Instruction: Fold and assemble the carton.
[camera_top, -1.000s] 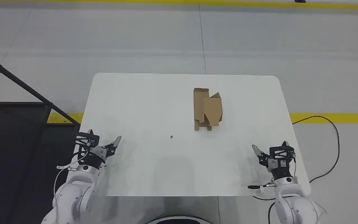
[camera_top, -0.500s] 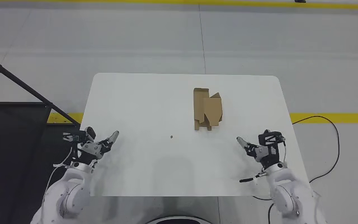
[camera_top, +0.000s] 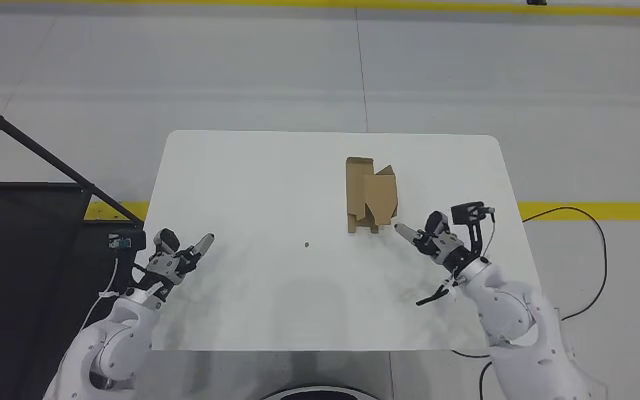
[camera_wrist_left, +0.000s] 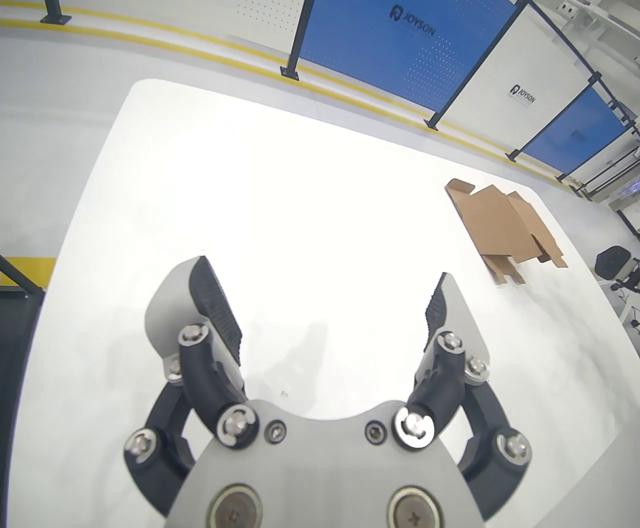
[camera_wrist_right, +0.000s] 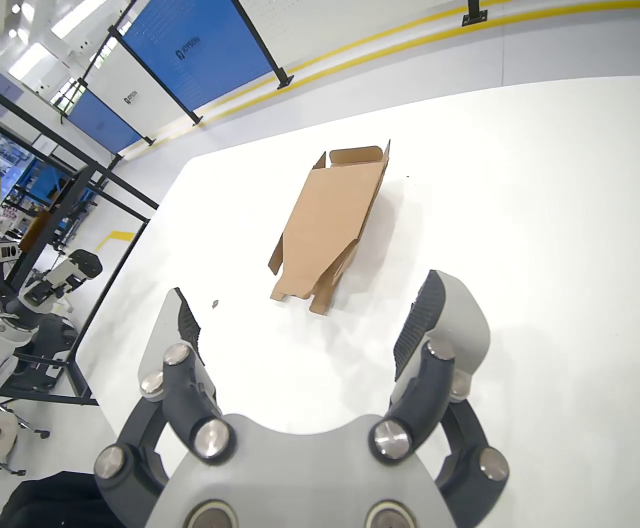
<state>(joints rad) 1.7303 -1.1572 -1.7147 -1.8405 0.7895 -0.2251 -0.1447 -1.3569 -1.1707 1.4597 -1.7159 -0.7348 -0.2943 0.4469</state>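
- Right gripper (camera_top: 415, 226) has slid in; carton (camera_top: 370, 195) lies flat just ahead of its wide-open, empty jaws.
- Left gripper (camera_wrist_left: 321, 270) gapes empty too, lots of tabletop (camera_top: 250, 180) between its jaws and carton.

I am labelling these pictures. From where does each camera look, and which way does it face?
Top view: above the arms, looking down at the white table and cardboard carton; both arms show, with left gripper and right gripper.
Left wrist view: on the left wrist, looking across the table toward the far-off carton; its open gripper shows.
Right wrist view: on the right wrist, facing the carton close ahead; its open gripper shows.
Shared: every view shows the carton.
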